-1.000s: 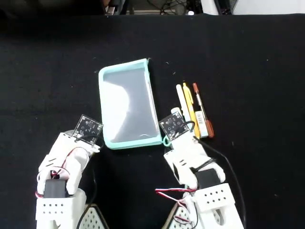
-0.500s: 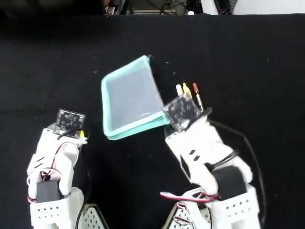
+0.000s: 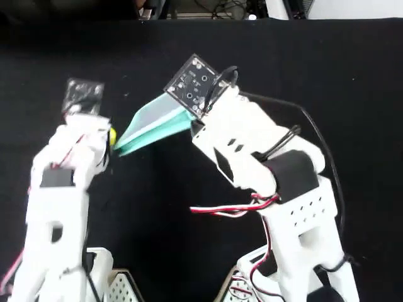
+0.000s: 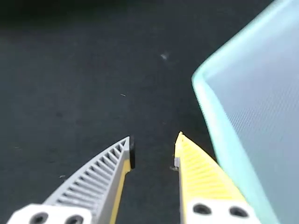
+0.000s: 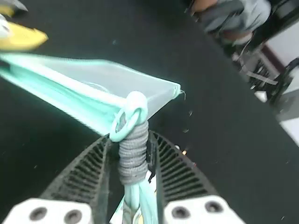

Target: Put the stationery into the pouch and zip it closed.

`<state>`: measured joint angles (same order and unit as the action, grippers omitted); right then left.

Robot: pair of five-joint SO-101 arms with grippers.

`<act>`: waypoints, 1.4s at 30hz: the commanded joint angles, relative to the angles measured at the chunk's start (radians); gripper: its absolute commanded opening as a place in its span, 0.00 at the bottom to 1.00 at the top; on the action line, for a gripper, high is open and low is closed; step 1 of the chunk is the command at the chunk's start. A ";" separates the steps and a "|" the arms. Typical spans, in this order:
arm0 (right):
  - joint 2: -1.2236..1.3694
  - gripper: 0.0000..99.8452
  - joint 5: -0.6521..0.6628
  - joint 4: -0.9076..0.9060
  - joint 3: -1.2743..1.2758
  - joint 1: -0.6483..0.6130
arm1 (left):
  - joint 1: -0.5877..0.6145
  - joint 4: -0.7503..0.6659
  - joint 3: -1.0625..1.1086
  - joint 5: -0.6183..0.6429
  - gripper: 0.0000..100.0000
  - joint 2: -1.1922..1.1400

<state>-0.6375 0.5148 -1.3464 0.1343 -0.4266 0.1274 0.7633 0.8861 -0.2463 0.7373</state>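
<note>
Mint pouch [image 3: 153,123], one, hangs tilted from my raised right pincer [image 5: 131,140], clamped on it; my left pincer [image 4: 153,150] gapes at its nine o'clock.

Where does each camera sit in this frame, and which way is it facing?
High view: fixed above, looking down on the black table; left arm and right arm both show, the pouch between them.
Left wrist view: on that arm's wrist, looking past the open left end effector to the table and pouch edge.
Right wrist view: on that arm's wrist, looking past the right end effector, shut on the pull cord, along the pouch.
Shared: all three show the pouch.
</note>
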 commanded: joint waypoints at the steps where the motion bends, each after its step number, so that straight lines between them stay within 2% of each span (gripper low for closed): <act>1: 0.010 0.01 0.031 0.006 -0.071 -0.014 | -0.068 -0.008 -0.131 0.014 0.17 -0.176; 7: 0.012 0.01 0.018 0.060 -0.064 -0.014 | -0.213 0.138 -0.122 0.008 0.17 -0.213; 13: 0.004 0.01 -0.241 0.227 0.045 -0.009 | -0.231 0.258 -0.091 0.014 0.17 -0.031; 16: 0.004 0.01 -0.293 0.282 0.090 -0.011 | -0.232 0.239 -0.019 0.055 0.17 0.092; 21: -0.005 0.01 -0.292 0.279 0.094 -0.055 | -0.251 0.091 0.134 0.132 0.17 0.282; 26: -0.114 0.01 -0.292 0.261 0.102 -0.190 | -0.381 -0.009 0.300 0.140 0.17 0.407; 28: -0.171 0.01 -0.288 0.267 0.127 -0.245 | -0.395 -0.035 0.341 0.140 0.17 0.431; 33: -0.229 0.01 -0.216 0.299 0.185 -0.264 | -0.265 -0.043 0.337 0.143 0.17 0.483; 39: -0.160 0.01 -0.207 0.322 0.217 -0.270 | -0.085 -0.038 0.321 0.146 0.17 0.565; 42: -0.114 0.01 -0.207 0.322 0.222 -0.270 | -0.051 0.034 0.278 0.147 0.17 0.624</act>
<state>-0.7956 0.2969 -1.0426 0.3552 -0.6874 0.0399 0.7511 1.2467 -0.1097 1.3080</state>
